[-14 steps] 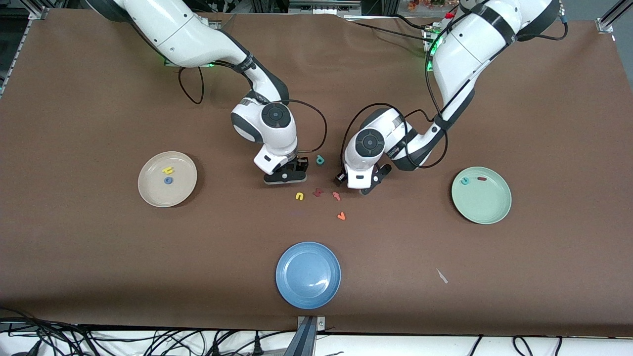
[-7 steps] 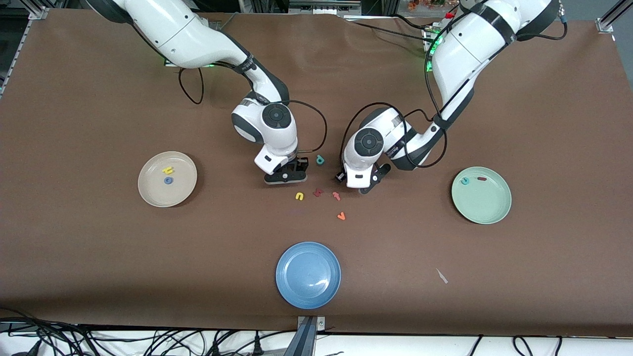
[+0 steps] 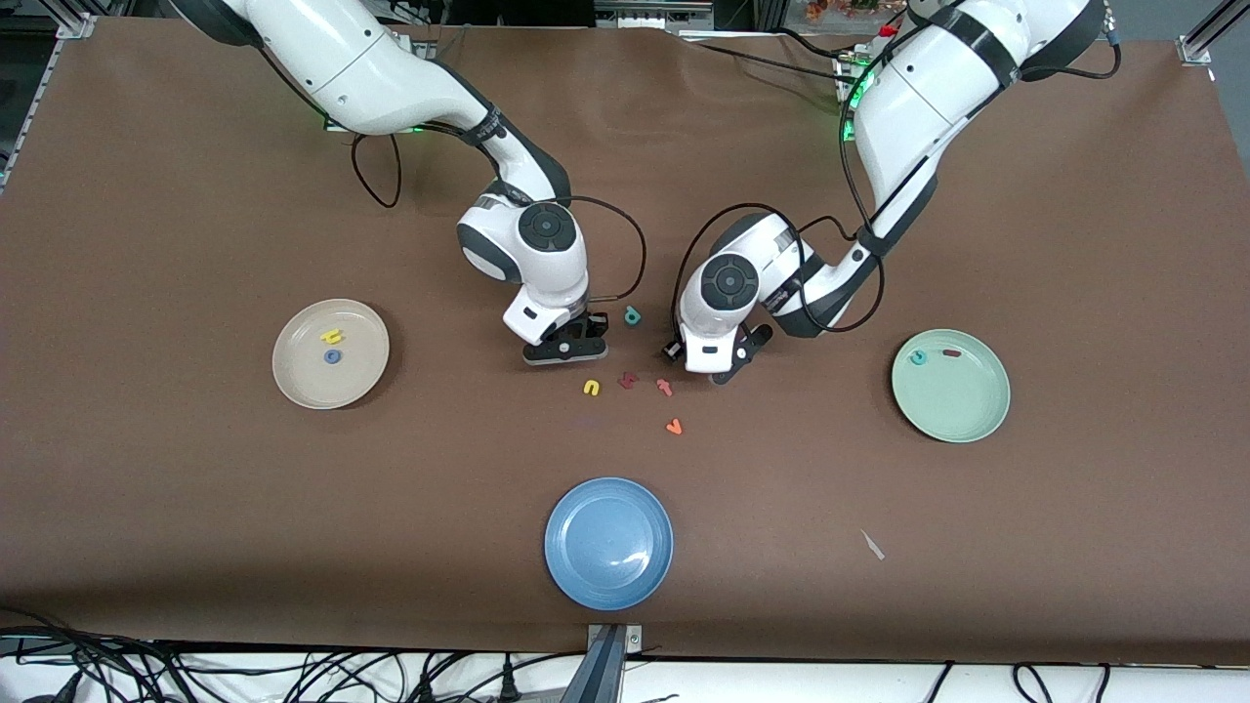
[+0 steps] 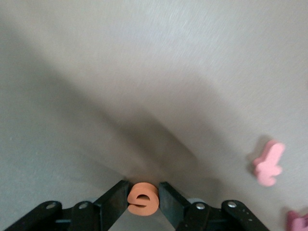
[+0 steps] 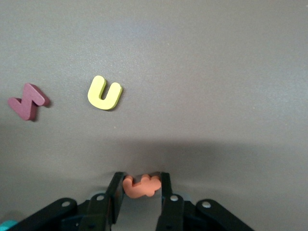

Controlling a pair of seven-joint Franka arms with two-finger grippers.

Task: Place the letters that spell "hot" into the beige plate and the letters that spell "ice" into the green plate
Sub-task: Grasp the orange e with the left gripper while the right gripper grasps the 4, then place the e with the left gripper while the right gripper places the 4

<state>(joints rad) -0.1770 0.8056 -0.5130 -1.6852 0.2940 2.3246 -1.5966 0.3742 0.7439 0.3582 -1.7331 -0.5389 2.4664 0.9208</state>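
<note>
The orange e (image 4: 143, 201) sits clamped between the left gripper's (image 4: 143, 202) fingers, low at the cloth mid-table; the green plate (image 3: 967, 415) lies toward that arm's end. The right gripper (image 5: 141, 188) pinches the orange t (image 5: 140, 186), with the beige plate (image 3: 303, 376) toward its end.

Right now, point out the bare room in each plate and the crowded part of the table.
The beige plate is bare on its camera-side half; the yellow h and blue o sit toward its upper rim. The green plate is likewise bare there. The blue plate holds nothing. Crowded: the loose letters between both grippers, around the yellow u.
</note>
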